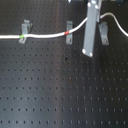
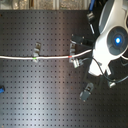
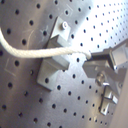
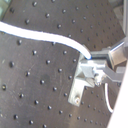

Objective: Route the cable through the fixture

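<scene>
The white cable (image 1: 47, 35) runs from the first exterior view's left, its green band (image 1: 22, 36) at the left fixture (image 1: 25, 29) and its red band (image 1: 68, 32) at the middle fixture (image 1: 70, 27). From there it climbs to my gripper (image 1: 91, 20), which is shut on it, and then trails off right past the third fixture (image 1: 103, 32). In the first wrist view the cable (image 3: 30, 50) crosses a grey fixture (image 3: 54, 62) just before my gripper (image 3: 89, 54). In the second wrist view the cable (image 4: 50, 37) ends in my gripper (image 4: 92, 60), above a fixture (image 4: 82, 82).
The black perforated board (image 1: 60, 90) fills the scene. In the second exterior view the white arm body (image 2: 111, 40) hangs over the board's right part, with a grey part of my gripper below it and a small blue object (image 2: 1, 90) at the second exterior view's left edge.
</scene>
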Available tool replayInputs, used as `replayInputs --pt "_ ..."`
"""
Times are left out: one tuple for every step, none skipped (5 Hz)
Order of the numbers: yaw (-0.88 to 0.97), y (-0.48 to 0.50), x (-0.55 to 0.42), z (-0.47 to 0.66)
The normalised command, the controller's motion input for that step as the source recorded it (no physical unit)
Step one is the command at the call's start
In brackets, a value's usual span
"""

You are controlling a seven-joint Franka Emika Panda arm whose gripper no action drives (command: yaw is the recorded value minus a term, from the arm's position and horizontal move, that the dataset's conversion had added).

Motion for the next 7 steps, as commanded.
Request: replayInputs --pt "0.59 0.144 0.267 0.19" --pt "0.67 0.101 0.234 0.22" --pt "0.50 0.054 0.165 0.20" --pt "-0.01 -0.152 -0.160 0.02" --pt "-0.26 -0.274 -0.273 0.00" --pt "-0.23 -0.251 -0.245 0.04" --pt "-0.03 -0.049 -0.058 0.21"
